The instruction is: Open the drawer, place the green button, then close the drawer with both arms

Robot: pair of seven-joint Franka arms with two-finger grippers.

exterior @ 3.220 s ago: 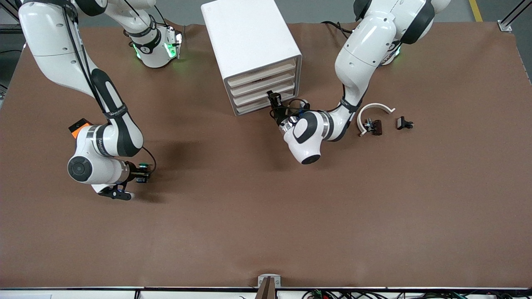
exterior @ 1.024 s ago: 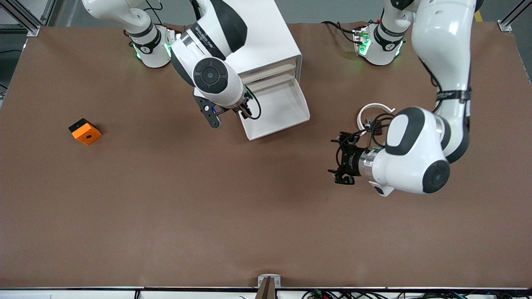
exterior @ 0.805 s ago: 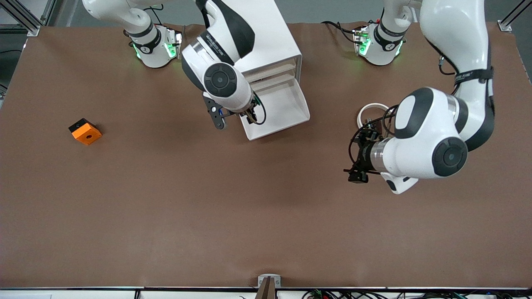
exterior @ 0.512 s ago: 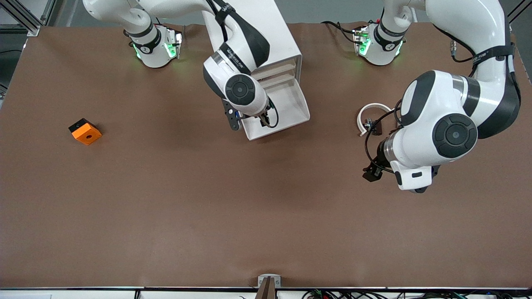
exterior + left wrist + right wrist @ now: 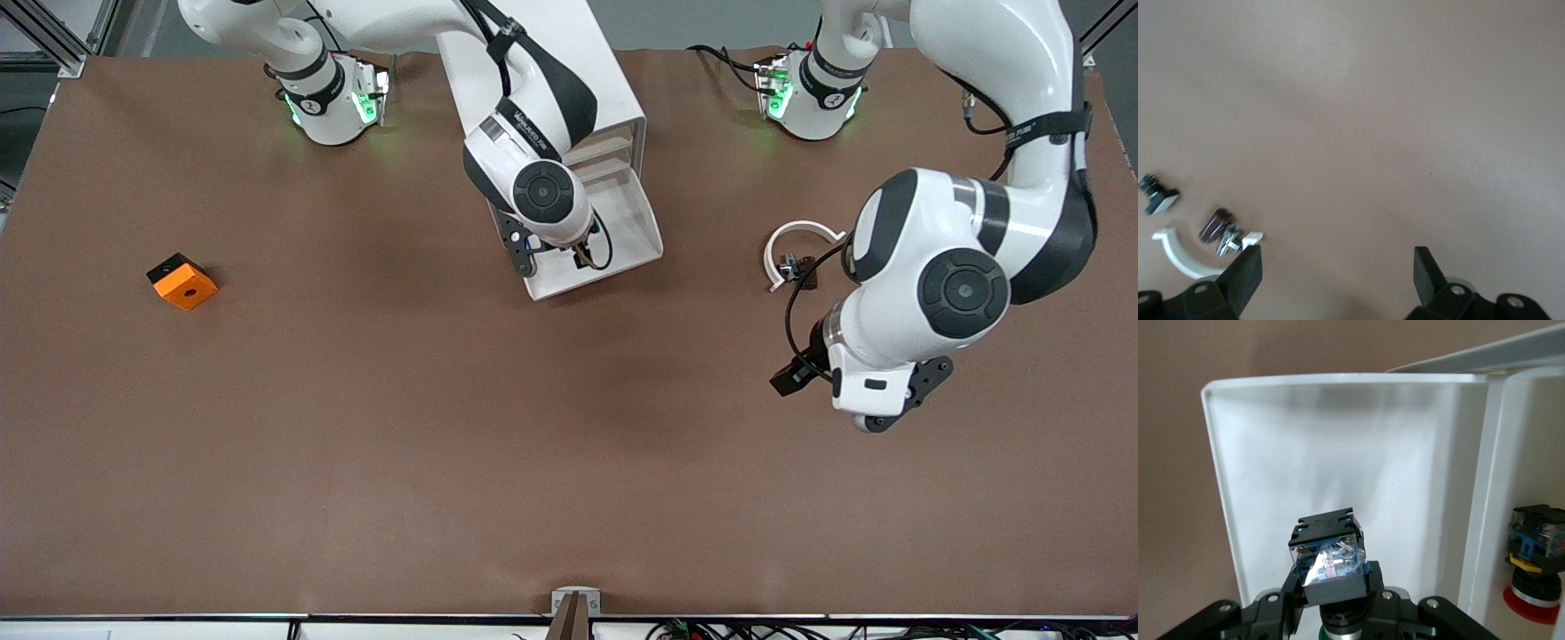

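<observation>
The right arm's black two-finger gripper (image 5: 582, 259) sits upper centre of the front view, fingers clamped. The left arm's black gripper (image 5: 796, 373) hangs at right of centre, fingers (image 5: 1241, 277) spread wide, empty.

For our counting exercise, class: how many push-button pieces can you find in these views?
2. The green-capped button is held by the right gripper, jaws shut on it, over the open drawer; a red-capped button lies past a white wall beside that compartment. Others may be hidden.

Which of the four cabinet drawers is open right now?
The lowest drawer, pulled out toward the front camera. The right gripper holds the button over it; the three above sit flush.
</observation>
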